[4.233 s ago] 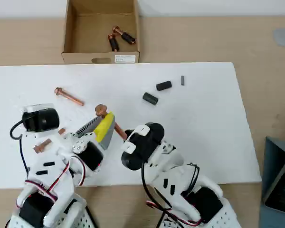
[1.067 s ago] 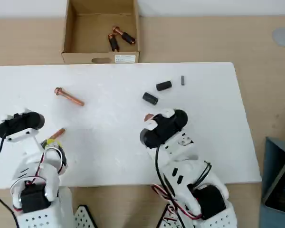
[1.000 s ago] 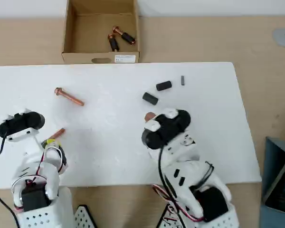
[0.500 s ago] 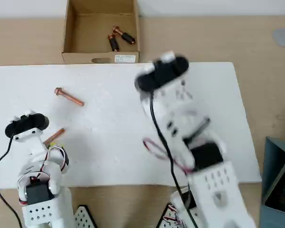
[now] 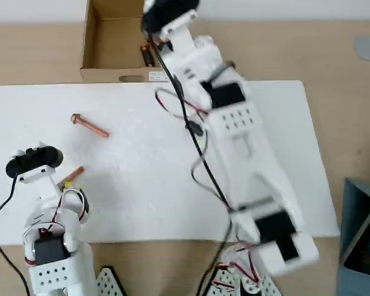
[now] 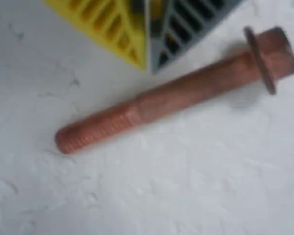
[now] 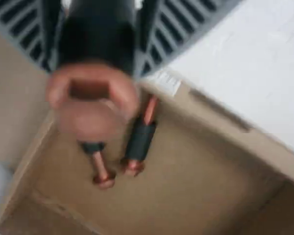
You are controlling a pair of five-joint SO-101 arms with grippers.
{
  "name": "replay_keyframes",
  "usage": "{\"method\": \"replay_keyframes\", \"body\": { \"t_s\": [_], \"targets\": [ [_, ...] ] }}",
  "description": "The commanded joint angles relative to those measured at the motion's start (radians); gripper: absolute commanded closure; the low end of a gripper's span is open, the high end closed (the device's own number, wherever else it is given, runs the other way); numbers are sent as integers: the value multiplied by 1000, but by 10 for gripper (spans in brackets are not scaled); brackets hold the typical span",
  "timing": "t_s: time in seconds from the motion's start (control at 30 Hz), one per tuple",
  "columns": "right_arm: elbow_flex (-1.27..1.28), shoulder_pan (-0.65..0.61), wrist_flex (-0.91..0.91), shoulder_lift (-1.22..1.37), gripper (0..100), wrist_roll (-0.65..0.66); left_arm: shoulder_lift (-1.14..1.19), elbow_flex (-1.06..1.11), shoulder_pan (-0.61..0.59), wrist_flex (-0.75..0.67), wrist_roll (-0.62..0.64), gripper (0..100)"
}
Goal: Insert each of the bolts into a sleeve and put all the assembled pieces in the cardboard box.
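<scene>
Sleeve (image 7: pixel 100 29), black and cylindrical, with copper flanged bolt (image 7: pixel 90 95) seated inside, is pinched in right gripper (image 7: pixel 95 58). Brown cardboard box (image 7: pixel 201 186) lies directly below it, so release is judged imminent. Two assembled pieces (image 7: pixel 137 142) are seen beneath. Left gripper (image 6: pixel 147 61), fingers (image 6: pixel 112 29) pressed together, is poised just above loose copper bolt (image 6: pixel 171 95) on white mat (image 6: pixel 186 186), likely next.

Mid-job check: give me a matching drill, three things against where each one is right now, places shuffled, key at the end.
Things:
1. sleeved bolt
2. two assembled pieces
3. bare bolt

Places:
A. lying on the white mat beside the left gripper
B. clamped in the right gripper, above the cardboard box
C. lying on the floor of the cardboard box

Pairs: 1-B, 2-C, 3-A
</scene>
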Motion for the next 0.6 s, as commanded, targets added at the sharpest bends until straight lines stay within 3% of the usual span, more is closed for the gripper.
{"method": "replay_keyframes", "body": {
  "t_s": [0.0, 0.57],
  "targets": [
    [-255, 13, -35, 163, 989, 72, -4, -3, -3, -17, 0, 997],
    [-998, -47, -29, 917, 985, 480, -4, -3, -6, -17, 0, 997]
  ]
}}
